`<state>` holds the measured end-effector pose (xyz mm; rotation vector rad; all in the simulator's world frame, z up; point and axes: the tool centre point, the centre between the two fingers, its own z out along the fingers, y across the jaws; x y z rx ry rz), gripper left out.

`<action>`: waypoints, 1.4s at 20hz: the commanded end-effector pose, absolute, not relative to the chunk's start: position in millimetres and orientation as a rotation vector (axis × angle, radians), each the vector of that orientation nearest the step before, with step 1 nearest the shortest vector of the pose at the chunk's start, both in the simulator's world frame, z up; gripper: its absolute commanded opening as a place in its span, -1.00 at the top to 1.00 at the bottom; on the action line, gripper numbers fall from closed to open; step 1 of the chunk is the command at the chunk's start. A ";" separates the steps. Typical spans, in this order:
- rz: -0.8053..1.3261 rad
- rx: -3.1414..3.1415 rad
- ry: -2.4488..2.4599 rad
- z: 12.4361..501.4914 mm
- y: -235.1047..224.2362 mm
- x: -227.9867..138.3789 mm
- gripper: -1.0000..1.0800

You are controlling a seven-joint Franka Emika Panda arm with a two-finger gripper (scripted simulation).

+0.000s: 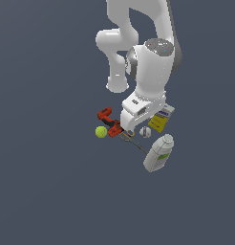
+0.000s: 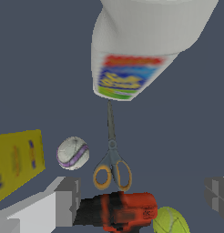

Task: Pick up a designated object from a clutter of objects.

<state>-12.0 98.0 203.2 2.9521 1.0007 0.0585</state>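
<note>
I hold the gripper [image 2: 143,195] wide over the drill [image 2: 118,210] and scissors [image 2: 112,159], so it isn't lined up on the white ball [image 2: 73,153] lying beside the yellow box [image 2: 16,161].

1. The small white ball [image 1: 145,132] [image 2: 73,153], with dark seam-like marks, lies between the yellow box [image 1: 158,122] [image 2: 17,160] and the scissors [image 1: 133,140] [image 2: 112,159], seemingly touching neither.
2. Beside them lie the red-and-black drill [image 1: 109,121] [image 2: 120,211], the yellow-green ball [image 1: 101,131] [image 2: 170,221] and the upright white bottle [image 1: 158,154] [image 2: 141,45].
</note>
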 end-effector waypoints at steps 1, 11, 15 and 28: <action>0.047 2.900 1.142 182.8 108.0 -20.8 -0.92; 0.012 2.675 1.621 115.7 142.1 -61.5 -0.92; 0.005 2.608 1.739 100.2 150.3 -74.0 -0.92; -0.001 2.547 1.838 84.7 157.3 -85.7 -0.92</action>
